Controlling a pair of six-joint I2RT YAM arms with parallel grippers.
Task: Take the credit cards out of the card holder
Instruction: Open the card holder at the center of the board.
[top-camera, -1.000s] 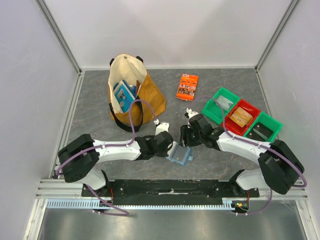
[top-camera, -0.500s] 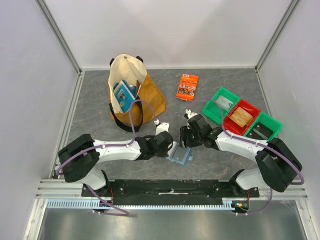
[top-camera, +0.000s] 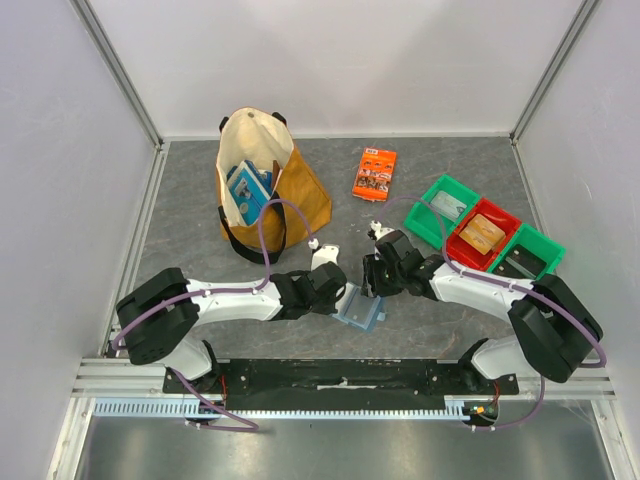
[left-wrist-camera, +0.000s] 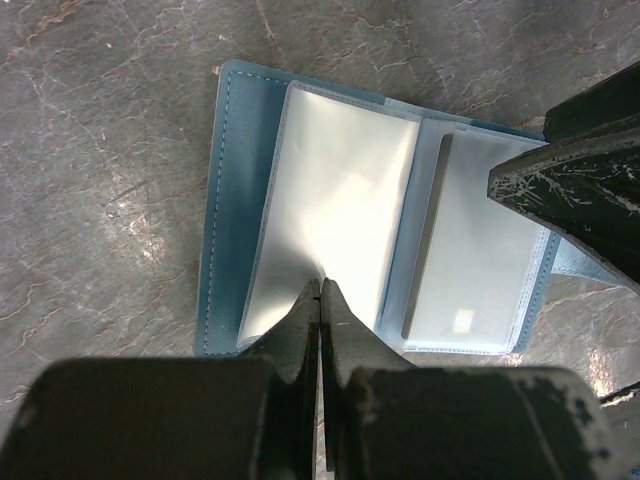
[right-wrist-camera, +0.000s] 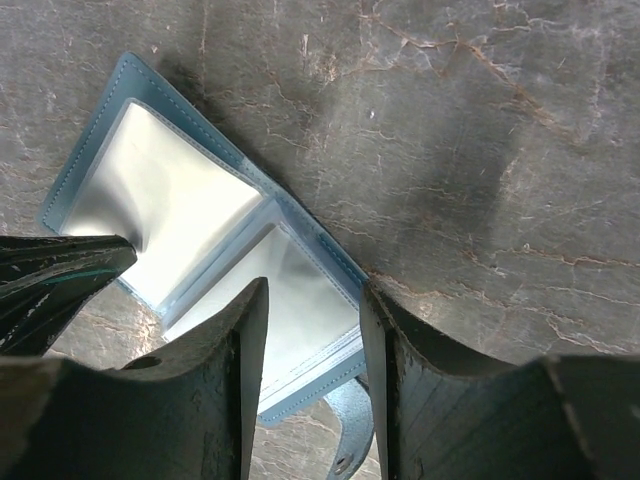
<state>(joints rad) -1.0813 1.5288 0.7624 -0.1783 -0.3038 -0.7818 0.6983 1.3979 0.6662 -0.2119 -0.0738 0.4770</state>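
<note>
Opened card holder (top-camera: 360, 309), laid flat on the grey table (top-camera: 460, 165) between the two arms, near their grippers. Its clear pocket page (creased at the grip) is pinched by the clenched left gripper (left-wrist-camera: 320, 290); the right gripper (right-wrist-camera: 312, 290) is held parted, straddling the holder's edge

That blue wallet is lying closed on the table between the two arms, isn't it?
Not closed. The card holder lies open on the table, with its clear pockets facing up, as the left wrist view shows. The rest of what you said is right.
</note>
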